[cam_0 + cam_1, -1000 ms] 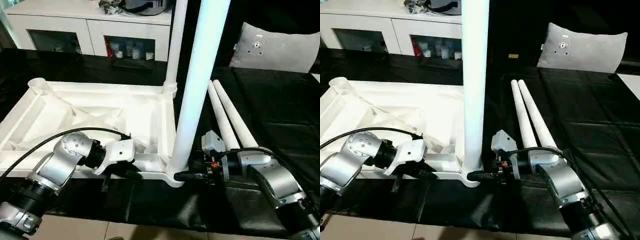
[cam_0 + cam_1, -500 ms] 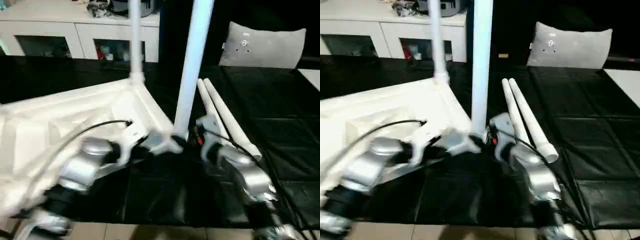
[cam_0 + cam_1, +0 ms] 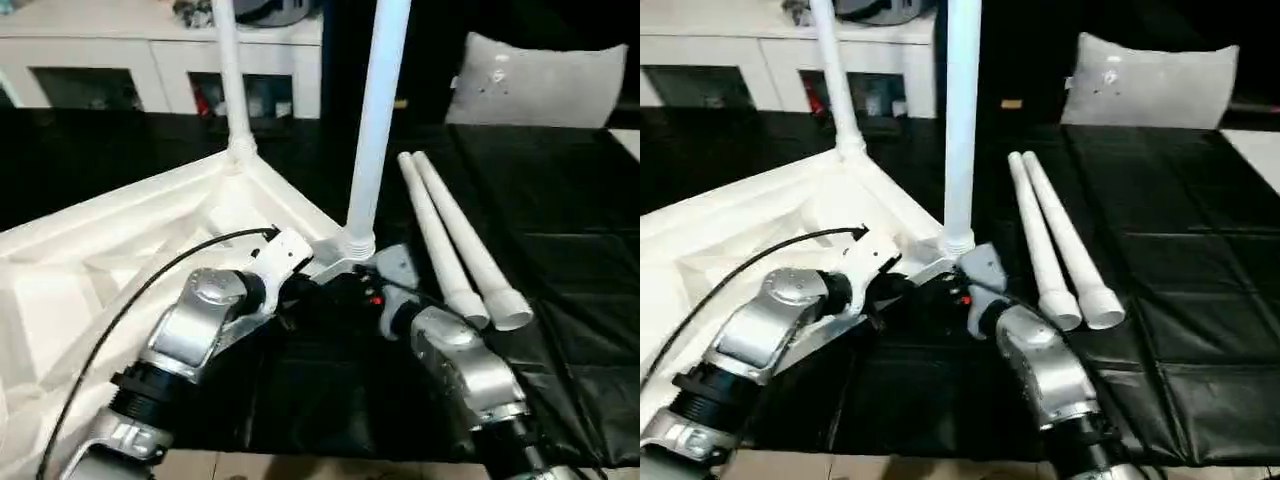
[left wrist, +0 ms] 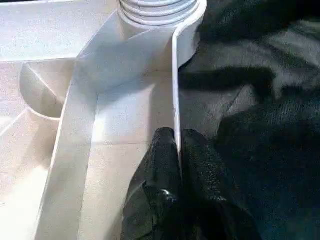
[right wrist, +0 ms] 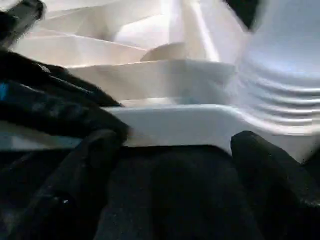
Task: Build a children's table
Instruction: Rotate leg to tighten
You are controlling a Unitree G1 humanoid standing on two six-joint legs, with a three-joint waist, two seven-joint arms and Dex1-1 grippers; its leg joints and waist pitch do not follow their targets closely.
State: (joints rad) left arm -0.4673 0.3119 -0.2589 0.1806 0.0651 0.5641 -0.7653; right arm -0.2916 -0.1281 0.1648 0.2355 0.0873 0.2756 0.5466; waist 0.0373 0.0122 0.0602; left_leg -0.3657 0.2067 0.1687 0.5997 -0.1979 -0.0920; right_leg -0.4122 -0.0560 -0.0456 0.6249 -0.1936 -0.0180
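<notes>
The children's table lies upside down on the black cloth: its white ribbed top (image 3: 120, 260) has one corner turned to the right. Two white legs stand upright in corner sockets, one at the right corner (image 3: 372, 130) and one at the next corner (image 3: 228, 90) to the back left. Two loose legs (image 3: 450, 235) lie side by side to the right. My left gripper (image 4: 176, 137) is shut on the top's thin rim (image 4: 175, 90), just beside the right corner socket (image 4: 157, 10). In front of that corner my right gripper (image 5: 175, 150) stands open, its fingers (image 5: 95, 165) half apart at the white rim.
A white cabinet (image 3: 140, 60) with glass doors runs along the back left. A grey-white cushion (image 3: 540, 80) leans at the back right. The black cloth (image 3: 570, 200) covers the work surface, and a strip of floor (image 3: 300, 465) shows at the near edge.
The table top has swung round on the cloth, its corner by my grippers now pointing to the right, while the view has also shifted. My right gripper has opened wider at the corner. The left keeps its hold on the rim.
</notes>
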